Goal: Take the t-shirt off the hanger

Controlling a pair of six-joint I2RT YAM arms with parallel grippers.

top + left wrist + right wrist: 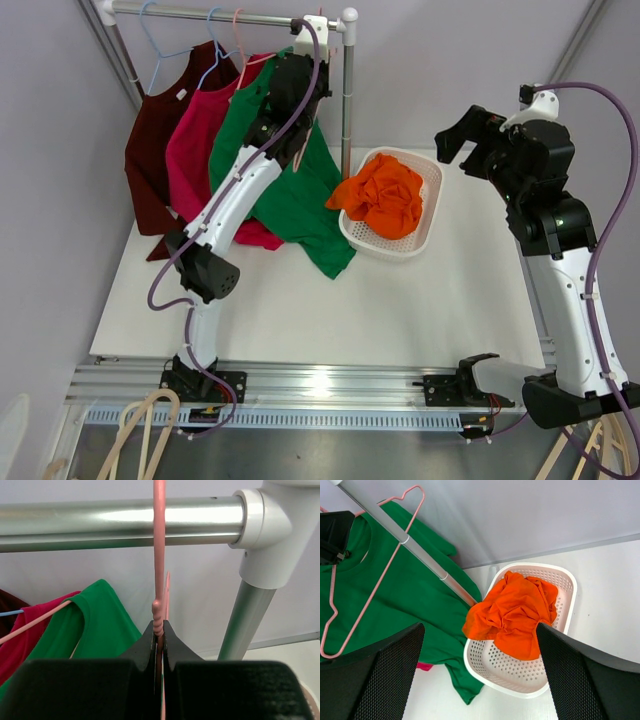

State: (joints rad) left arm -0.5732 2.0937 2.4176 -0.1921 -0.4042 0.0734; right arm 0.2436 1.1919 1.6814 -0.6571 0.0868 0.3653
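Left fingers (149, 647): pressed together, clamped on the neck of the pink hanger (159, 555), whose hook sits over the metal rail (120, 522).

Green t-shirt (290, 190): on another pink hanger, at the rail's right end beside the upright post (347, 100). Its lower hem trails onto the bench (400, 310).

Right fingers (375, 675): spread apart, holding nothing, raised over the right side of the bench.

Bench: white, matte. A white perforated basket (430, 215) stands near the post and holds a crumpled orange garment (385, 195).

Rail, further left: magenta shirt (190, 150), then maroon shirt (150, 150), both on pale blue hangers.

Room: plain grey walls at back and sides.
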